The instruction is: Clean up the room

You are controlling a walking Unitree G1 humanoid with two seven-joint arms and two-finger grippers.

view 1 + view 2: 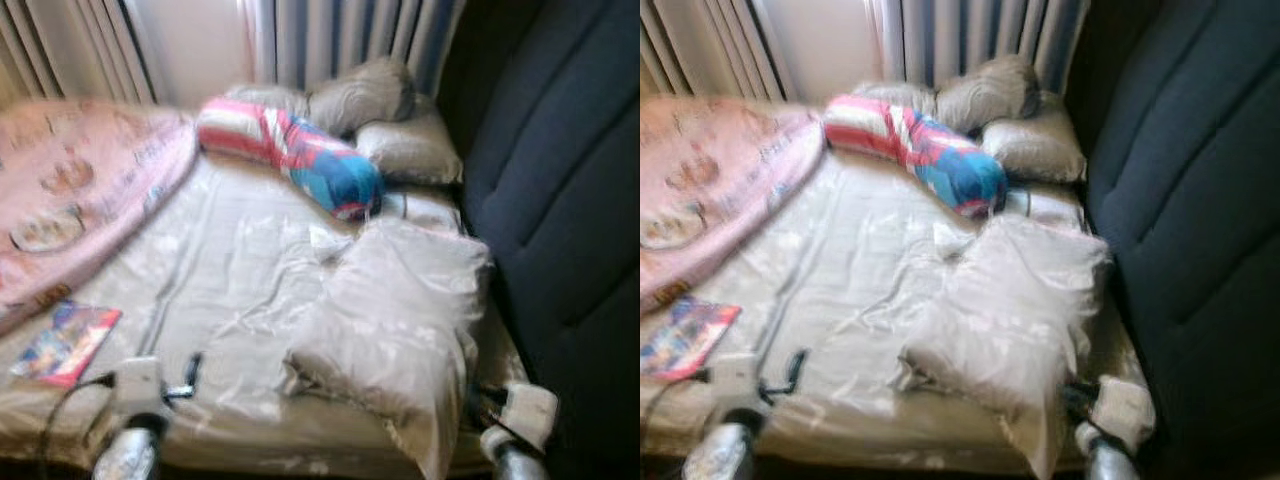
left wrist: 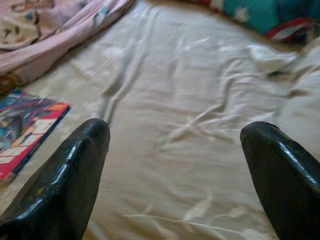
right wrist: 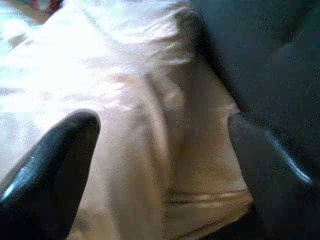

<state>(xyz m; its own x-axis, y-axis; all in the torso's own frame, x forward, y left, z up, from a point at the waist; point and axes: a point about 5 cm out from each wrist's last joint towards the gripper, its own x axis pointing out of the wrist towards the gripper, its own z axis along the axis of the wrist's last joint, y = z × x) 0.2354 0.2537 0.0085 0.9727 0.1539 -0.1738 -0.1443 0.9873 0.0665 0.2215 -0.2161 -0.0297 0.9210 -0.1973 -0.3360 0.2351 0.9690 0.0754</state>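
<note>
Bed (image 1: pixel 230 260) looks unmade, so the cleanup reads as barely started, as far as I can judge. Nothing on it is stacked or squared away yet.

What's on the mattress:
- Large beige pillow (image 1: pixel 395 320), lying skewed near the robot's right edge of the bed, corner hanging toward the foot, just beside the dark upholstered panel (image 1: pixel 560 200).
- Striped bolster (image 1: pixel 290 150), red/white/blue, lying diagonally across the head end.
- Head-end pillows: two clear ones, grey pillow (image 1: pixel 360 95) sitting on flat beige pillow (image 1: pixel 410 150). A third lump may sit behind the bolster; too blurred to call.
- Pink blanket (image 1: pixel 80 190), one, bunched over the robot's left side of the bed, not folded.
- Magazine (image 1: pixel 65 342), one, colourful cover, flat on the sheet near the foot, just below the blanket edge.
- Small white scrap (image 2: pixel 270 57), one, crumpled on the sheet between bolster and large pillow. Could be tissue or a fold of cloth; can't tell.

Arms:
- Left tool (image 2: pixel 175 165) over the foot of the bed near the magazine, fingers spread wide, nothing between them.
- Right tool (image 3: pixel 165 165) at the bed's right corner, pointed at the large pillow's lower end, fingers wide apart, holding nothing.

Left to do, my guess: pick up magazine and scrap, straighten pillows and bolster at the head, fold or spread the blanket, smooth the wrinkled sheet. Curtains (image 1: pixel 340 35) behind the head end aren't obviously part of it.
</note>
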